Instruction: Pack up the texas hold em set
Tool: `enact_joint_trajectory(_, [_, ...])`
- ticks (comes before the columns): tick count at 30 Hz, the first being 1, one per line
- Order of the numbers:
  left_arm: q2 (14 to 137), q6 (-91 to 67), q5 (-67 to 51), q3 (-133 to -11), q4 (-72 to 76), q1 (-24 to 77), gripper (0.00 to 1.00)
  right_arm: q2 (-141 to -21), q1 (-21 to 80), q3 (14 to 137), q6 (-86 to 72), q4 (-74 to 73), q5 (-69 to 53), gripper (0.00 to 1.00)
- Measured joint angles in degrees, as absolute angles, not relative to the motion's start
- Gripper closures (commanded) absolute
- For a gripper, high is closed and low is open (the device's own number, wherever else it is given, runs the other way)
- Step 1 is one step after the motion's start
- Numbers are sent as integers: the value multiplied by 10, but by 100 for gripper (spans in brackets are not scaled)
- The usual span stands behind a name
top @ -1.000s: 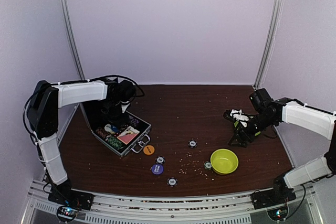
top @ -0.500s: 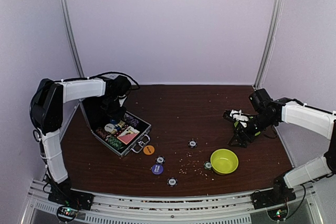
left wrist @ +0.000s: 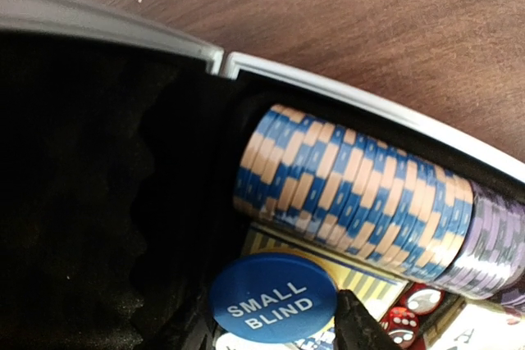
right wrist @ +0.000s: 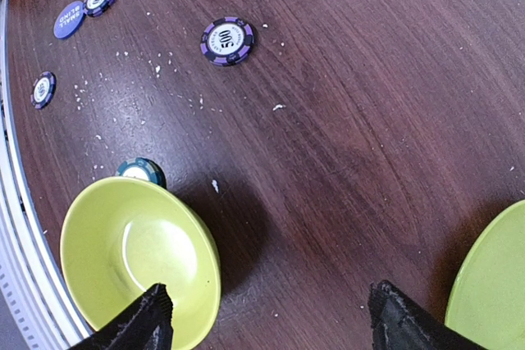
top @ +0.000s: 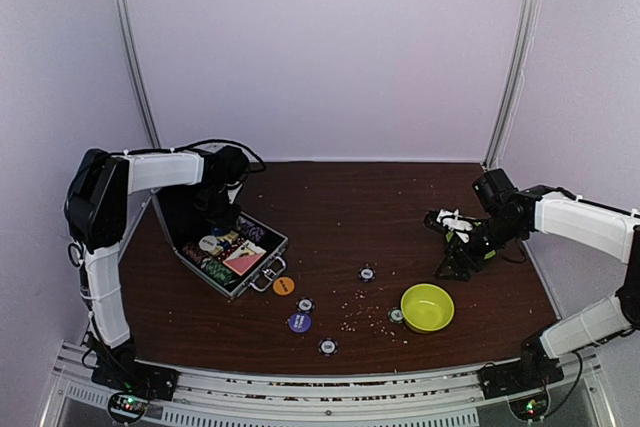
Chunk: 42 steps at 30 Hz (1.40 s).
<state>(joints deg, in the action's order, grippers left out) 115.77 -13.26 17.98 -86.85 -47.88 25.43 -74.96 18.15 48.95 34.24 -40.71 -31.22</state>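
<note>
Left gripper (top: 214,213) hangs in the open case (left wrist: 328,92) by the blue button (left wrist: 273,298), probably for packing; whether its jaws are apart I cannot tell. Right gripper (right wrist: 271,307) stands apart, empty, ready for a loose chip (right wrist: 228,40).

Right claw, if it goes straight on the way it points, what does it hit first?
Probably the bare table, in the gap between the lime-green bowl and the lime-green plate. One finger of the open right claw overlaps the bowl's rim in view, so it might clip that first; depth is unclear.
</note>
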Motion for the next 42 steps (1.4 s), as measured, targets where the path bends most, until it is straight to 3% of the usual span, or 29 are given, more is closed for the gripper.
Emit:
enact_joint_trajectory(18, [1157, -135, 172, -867, -470, 254, 44, -758, 182, 493, 343, -410, -310, 17])
enact_joint_trajectory(26, [1088, -136, 169, -851, -476, 274, 45, -758, 182, 494, 343, -412, -310, 17])
enact_joint_trajectory(42, [1027, -130, 101, -850, -496, 521, 47, -758, 183, 496, 343, -418, -310, 17])
